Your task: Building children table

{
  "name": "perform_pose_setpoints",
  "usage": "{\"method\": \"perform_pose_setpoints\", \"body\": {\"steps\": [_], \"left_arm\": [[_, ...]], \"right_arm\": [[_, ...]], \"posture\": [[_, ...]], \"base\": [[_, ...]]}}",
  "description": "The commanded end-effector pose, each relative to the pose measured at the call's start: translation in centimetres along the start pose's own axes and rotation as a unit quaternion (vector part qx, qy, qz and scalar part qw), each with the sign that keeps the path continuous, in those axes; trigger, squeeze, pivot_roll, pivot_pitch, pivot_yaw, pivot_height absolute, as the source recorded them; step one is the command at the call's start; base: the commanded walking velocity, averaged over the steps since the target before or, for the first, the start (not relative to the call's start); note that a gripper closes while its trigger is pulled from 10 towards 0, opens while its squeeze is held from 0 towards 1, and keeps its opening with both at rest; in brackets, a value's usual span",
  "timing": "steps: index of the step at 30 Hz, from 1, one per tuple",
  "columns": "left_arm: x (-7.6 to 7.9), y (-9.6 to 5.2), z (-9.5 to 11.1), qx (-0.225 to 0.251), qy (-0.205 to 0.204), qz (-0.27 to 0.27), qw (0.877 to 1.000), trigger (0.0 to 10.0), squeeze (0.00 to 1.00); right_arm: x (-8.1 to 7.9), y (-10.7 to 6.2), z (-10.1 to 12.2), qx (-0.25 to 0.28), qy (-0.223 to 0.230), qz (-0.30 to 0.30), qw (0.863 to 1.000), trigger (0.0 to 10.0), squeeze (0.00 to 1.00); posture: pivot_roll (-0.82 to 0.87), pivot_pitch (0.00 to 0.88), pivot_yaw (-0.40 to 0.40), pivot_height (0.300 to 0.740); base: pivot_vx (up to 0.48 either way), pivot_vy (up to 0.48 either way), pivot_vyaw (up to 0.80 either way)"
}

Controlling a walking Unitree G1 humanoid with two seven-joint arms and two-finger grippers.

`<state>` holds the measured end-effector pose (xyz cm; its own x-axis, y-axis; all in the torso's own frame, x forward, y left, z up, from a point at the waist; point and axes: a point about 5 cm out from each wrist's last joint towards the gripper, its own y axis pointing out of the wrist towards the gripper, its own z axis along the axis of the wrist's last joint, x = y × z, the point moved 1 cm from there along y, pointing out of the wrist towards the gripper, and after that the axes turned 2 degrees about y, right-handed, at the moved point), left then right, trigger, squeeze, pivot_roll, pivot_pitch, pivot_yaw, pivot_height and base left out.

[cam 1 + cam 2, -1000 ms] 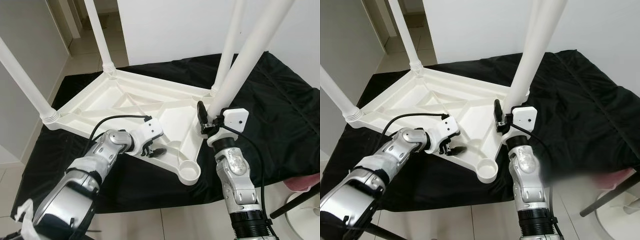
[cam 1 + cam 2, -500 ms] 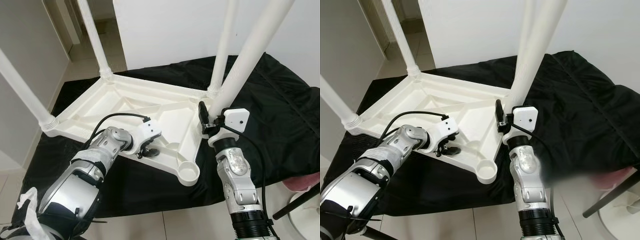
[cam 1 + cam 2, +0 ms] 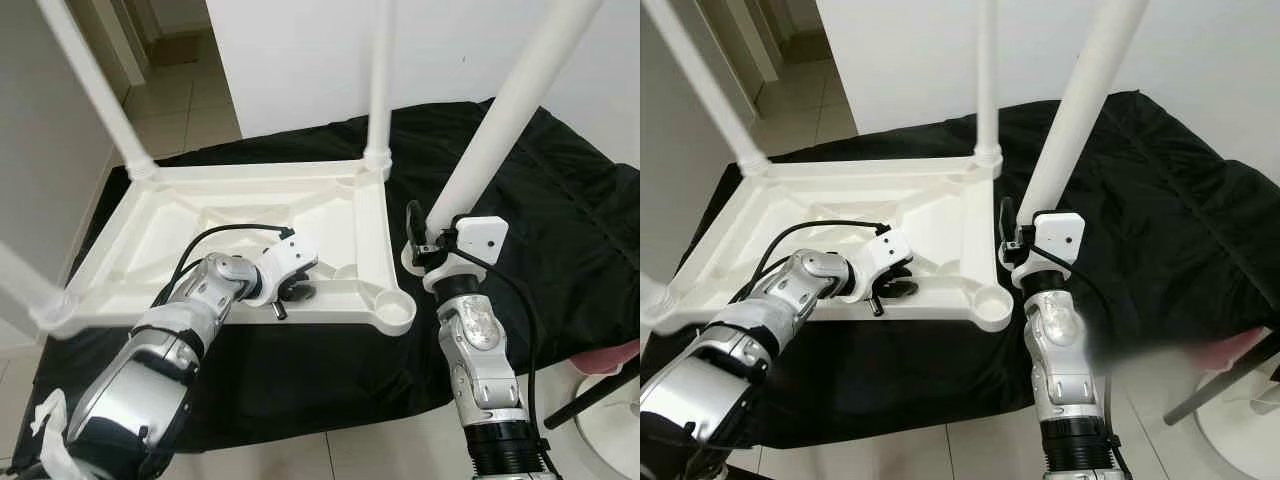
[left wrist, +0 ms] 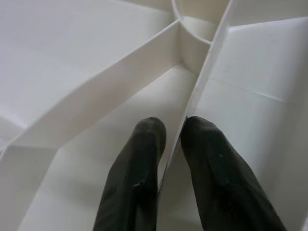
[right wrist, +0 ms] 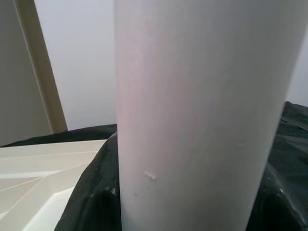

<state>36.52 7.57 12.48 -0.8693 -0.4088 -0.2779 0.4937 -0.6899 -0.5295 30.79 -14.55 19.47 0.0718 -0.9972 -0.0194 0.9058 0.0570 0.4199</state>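
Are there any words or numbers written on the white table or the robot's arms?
None can be read: the upturned white table top, the loose leg held by the right gripper, and the left gripper pinching a rib carry no visible text.

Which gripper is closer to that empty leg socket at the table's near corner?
Left, narrowly. The left gripper grips a rib beside the empty socket; the right gripper holds the loose leg out past the table top's right edge.
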Motion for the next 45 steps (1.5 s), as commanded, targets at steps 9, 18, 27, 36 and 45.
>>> {"method": "perform_pose_setpoints", "body": {"steps": [9,18,27,36,45], "left_arm": [[4.0,1.6,-0.7,0.004,-0.06,0.018,0.998,10.0,0.0],[3.9,0.4,-0.1,0.043,-0.059,0.082,0.994,10.0,1.0],[5.1,-1.3,3.6,0.154,-0.033,0.089,0.984,10.0,0.0],[8.2,-1.8,7.3,0.231,-0.022,0.045,0.972,10.0,0.0],[9.3,-2.7,8.5,0.267,-0.028,0.05,0.962,10.0,0.0]], "right_arm": [[-0.4,0.2,0.3,0.009,-0.003,0.01,1.0,10.0,0.0],[-0.6,0.1,-0.3,-0.002,-0.006,0.025,1.0,10.0,0.0],[0.0,0.3,-0.4,-0.001,-0.015,0.013,1.0,10.0,0.0],[1.4,0.3,-1.1,-0.014,-0.042,-0.027,0.999,10.0,0.0],[1.7,-0.6,-1.5,-0.018,-0.05,-0.032,0.998,10.0,0.0]], "posture": [[-0.01,0.048,0.11,0.74],[-0.01,0.032,0.084,0.74],[-0.01,0.013,0.063,0.74],[0.0,0.0,0.051,0.74],[0.0,0.0,0.059,0.74]], "base": [[0.0,0.0,0.0],[0.0,0.0,0.0],[0.0,0.0,0.0],[0.0,0.0,0.0],[0.0,0.0,0.0]]}}
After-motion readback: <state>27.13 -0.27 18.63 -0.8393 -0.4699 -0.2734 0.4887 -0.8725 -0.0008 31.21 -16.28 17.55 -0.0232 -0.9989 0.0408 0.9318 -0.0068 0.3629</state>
